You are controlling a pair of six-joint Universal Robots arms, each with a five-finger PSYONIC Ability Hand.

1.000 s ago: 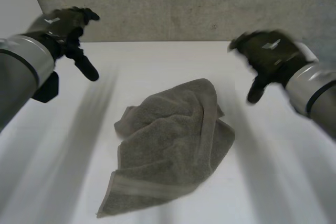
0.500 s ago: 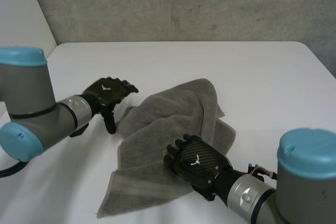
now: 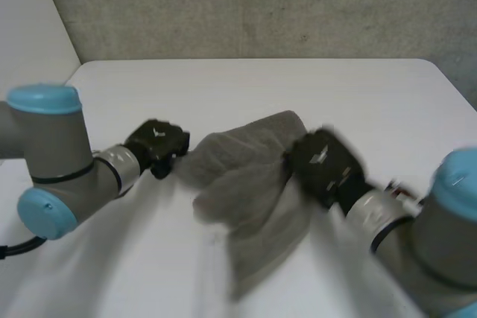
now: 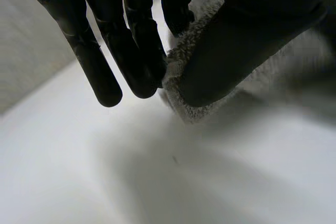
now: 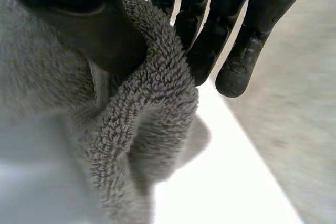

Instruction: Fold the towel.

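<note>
A grey terry towel (image 3: 250, 188) lies crumpled in the middle of the white table (image 3: 223, 87), partly raised off it. My left hand (image 3: 158, 143) is at the towel's left edge; in its wrist view the thumb (image 4: 236, 45) and fingers (image 4: 142, 51) pinch the towel's edge (image 4: 181, 64). My right hand (image 3: 324, 165) is at the towel's right side, lifted above the table. There the thumb (image 5: 89, 30) and fingers (image 5: 210, 30) pinch a thick fold of the towel (image 5: 152, 108), which hangs down from the grip.
A grey concrete wall (image 3: 253, 5) rises behind the table's far edge. Bare white tabletop lies all around the towel. My two forearms come in from the near left and near right.
Both hands have closed on the towel. The right hand moved up and to the right from the towel's near part, dragging cloth with it; the towel has bunched and lifted.
</note>
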